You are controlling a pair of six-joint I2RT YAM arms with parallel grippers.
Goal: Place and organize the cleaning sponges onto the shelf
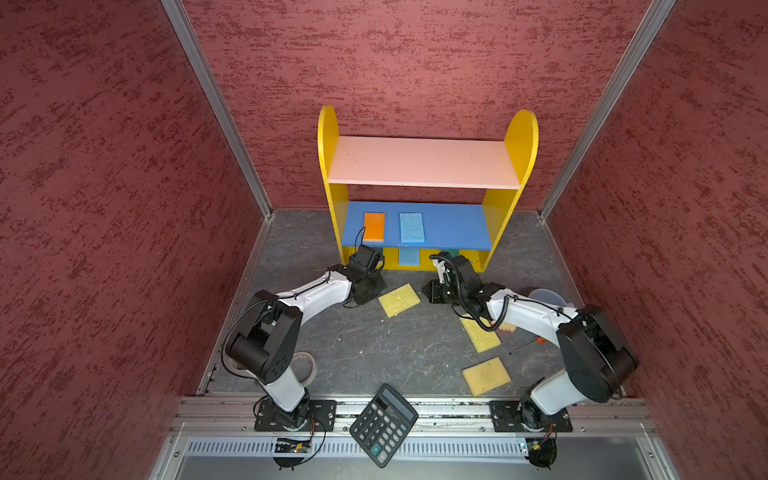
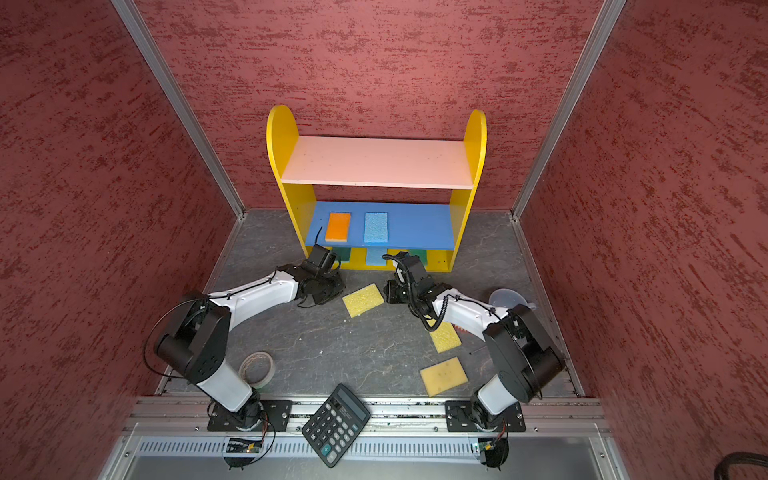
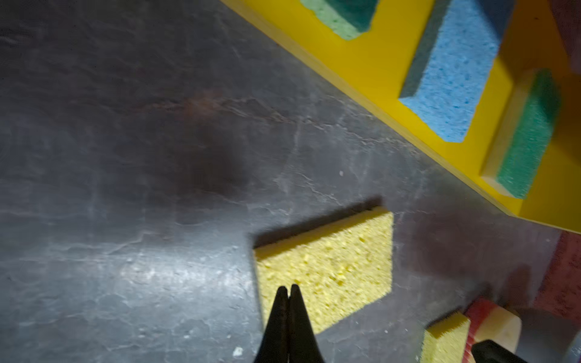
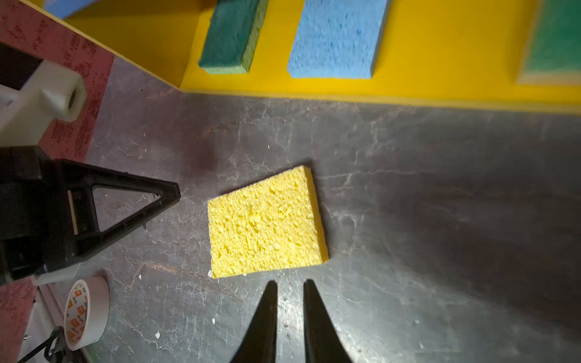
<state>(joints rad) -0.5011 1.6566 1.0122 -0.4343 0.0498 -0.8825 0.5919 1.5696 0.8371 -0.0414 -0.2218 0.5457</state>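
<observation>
Three yellow sponges are lying on the floor, five on the shelf (image 1: 521,137).
Lower right in both top views, two yellow sponges (image 1: 487,376) (image 1: 484,336) are lying tilted. At centre, the third yellow sponge (image 1: 399,300) is pointing lower left to upper right between the left gripper (image 3: 288,290), fingers pressed together, and the right gripper (image 4: 290,284), fingers narrowly parted, empty. Higher, an orange sponge (image 1: 374,227) and a blue sponge (image 1: 412,227) are pointing front-to-back on the blue board (image 1: 457,226), two green sponges (image 4: 232,34) (image 4: 553,41) and another blue sponge (image 4: 336,37) beneath.
</observation>
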